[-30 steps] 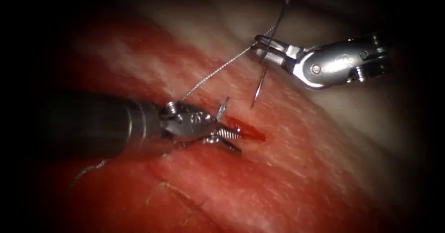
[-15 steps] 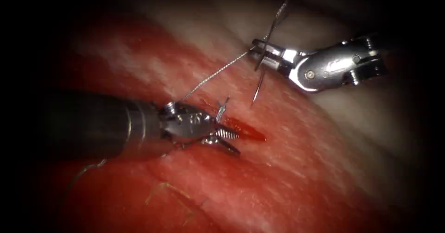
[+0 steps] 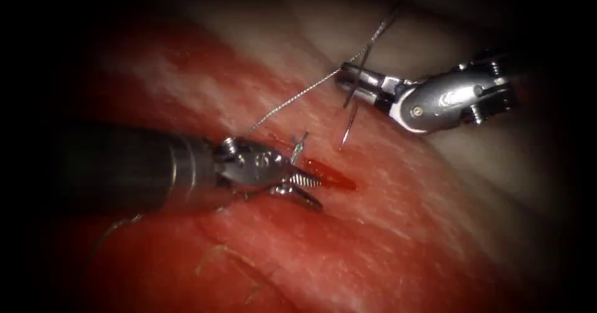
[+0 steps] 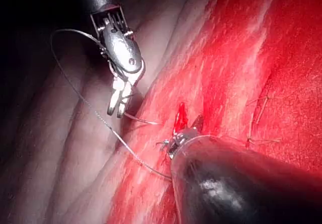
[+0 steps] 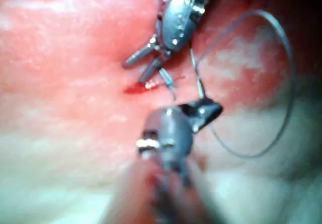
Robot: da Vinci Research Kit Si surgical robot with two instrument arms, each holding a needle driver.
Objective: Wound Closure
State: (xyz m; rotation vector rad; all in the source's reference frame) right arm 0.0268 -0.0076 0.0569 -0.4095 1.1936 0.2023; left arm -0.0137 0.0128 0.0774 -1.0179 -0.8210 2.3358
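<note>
The cut [image 3: 333, 178] is a short red slit in the tissue [image 3: 385, 238]. My left tool [image 3: 319, 192] lies at the cut's left end with its jaws open and nothing in them. Up and to the right, my right tool [image 3: 349, 78] is shut on the curved needle [image 3: 348, 123] near its rear end. The needle hangs free above the tissue on the right of the cut, point down. Thread [image 3: 292, 98] runs slack from the right tool to beside the left tool's wrist. In the left wrist view the needle [image 4: 143, 120] sticks out below the right tool [image 4: 116, 104].
A loop of dark thread [image 3: 388, 17] arcs up behind the right tool; the right wrist view shows that loop [image 5: 284, 78] too. A short cut thread end [image 3: 300, 143] stands just above the left tool's jaws. Red fluid wets the tissue around the cut.
The right tool has shifted slightly down and turned at its wrist, carrying the needle with it. The thread loop above it has swung right. The left tool has stayed put.
</note>
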